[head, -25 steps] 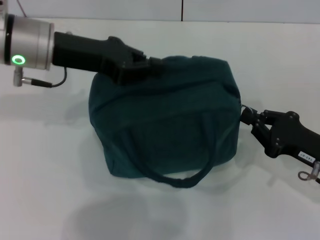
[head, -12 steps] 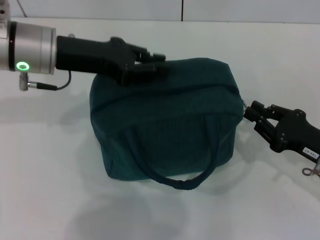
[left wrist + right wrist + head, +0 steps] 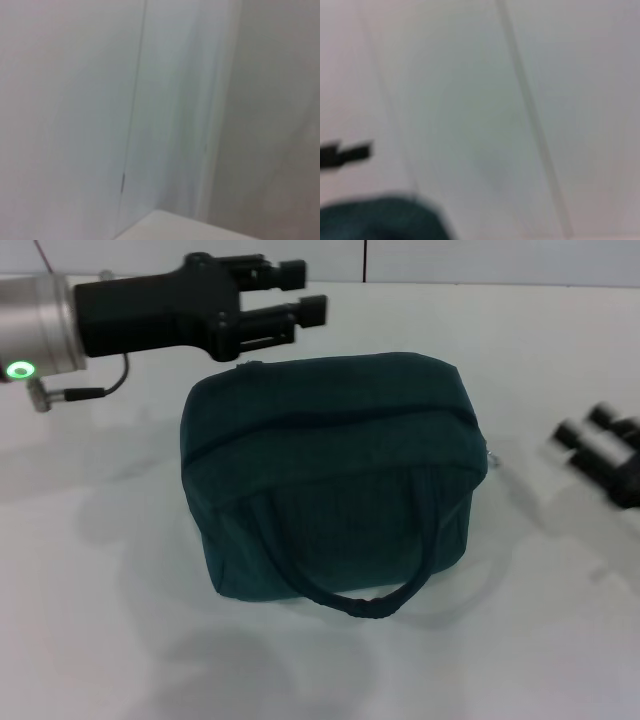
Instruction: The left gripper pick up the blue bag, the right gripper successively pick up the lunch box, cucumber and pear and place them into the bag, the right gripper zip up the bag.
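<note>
Hovering above the blue bag (image 3: 330,475), the left hand (image 3: 303,292) is parted, holding nothing.

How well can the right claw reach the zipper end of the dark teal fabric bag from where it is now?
Probably yes. The right claw is apart from the dark teal fabric bag, on its right side, with only bare white table between them. The left claw hovers open above the bag's far corner, out of the way.

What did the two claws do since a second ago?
The left claw let go of the bag, lifted up and opened. The right claw released the zip end and pulled away to the side. The bag stayed put on the table, zipped shut.
</note>
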`<move>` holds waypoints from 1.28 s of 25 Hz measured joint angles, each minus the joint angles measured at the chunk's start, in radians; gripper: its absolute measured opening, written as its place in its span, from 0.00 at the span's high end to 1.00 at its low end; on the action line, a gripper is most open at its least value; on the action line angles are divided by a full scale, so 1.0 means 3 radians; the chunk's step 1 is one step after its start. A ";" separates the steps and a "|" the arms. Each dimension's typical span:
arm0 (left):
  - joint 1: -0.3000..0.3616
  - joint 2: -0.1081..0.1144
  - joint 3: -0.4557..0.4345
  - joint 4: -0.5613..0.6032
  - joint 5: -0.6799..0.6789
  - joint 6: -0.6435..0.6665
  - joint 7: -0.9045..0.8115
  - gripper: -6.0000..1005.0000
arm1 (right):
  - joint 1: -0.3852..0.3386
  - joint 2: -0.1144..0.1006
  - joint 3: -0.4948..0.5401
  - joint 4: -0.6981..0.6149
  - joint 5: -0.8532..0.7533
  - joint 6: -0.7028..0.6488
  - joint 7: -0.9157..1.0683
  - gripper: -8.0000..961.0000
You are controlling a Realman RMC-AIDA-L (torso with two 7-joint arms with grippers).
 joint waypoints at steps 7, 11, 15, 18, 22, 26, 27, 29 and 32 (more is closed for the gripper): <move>0.0200 0.0013 -0.0004 -0.0057 -0.0167 0.0062 0.0036 0.47 | -0.0011 -0.0092 0.0272 -0.0132 -0.0122 -0.0779 0.0090 0.23; 0.0385 -0.0018 -0.0002 -0.0095 -0.0359 0.0206 0.0188 0.47 | 0.0131 -0.0216 0.0244 -0.0505 -0.0623 -0.1087 0.0510 0.09; 0.0509 0.0024 0.0013 -0.0115 -0.0428 0.0587 0.0287 0.47 | 0.0301 -0.0310 0.0252 -0.0848 -0.1122 -0.1166 0.1010 0.09; 0.0556 0.0068 0.0028 -0.0117 -0.0391 0.0878 0.0297 0.47 | 0.0508 -0.0365 0.0261 -0.0962 -0.1438 -0.1224 0.1318 0.09; 0.0670 0.0089 0.0029 -0.0122 -0.0368 0.1108 0.0340 0.47 | 0.0748 -0.0374 0.0257 -0.0980 -0.1732 -0.1294 0.1533 0.09; 0.0770 0.0090 0.0088 -0.0214 -0.0317 0.1196 0.0440 0.47 | 0.0948 -0.0339 0.0251 -0.0984 -0.2028 -0.1299 0.1722 0.09; 0.0777 0.0093 0.0112 -0.0246 -0.0316 0.1199 0.0457 0.47 | 0.0978 -0.0322 0.0250 -0.0983 -0.2096 -0.1295 0.1747 0.09; 0.0786 0.0106 0.0168 -0.0314 -0.0315 0.1204 0.0480 0.47 | 0.1031 -0.0286 0.0250 -0.0984 -0.2205 -0.1288 0.1770 0.09; 0.0846 0.0129 0.0211 -0.0376 -0.0315 0.1208 0.0500 0.47 | 0.1116 -0.0208 0.0254 -0.0984 -0.2360 -0.1252 0.1775 0.09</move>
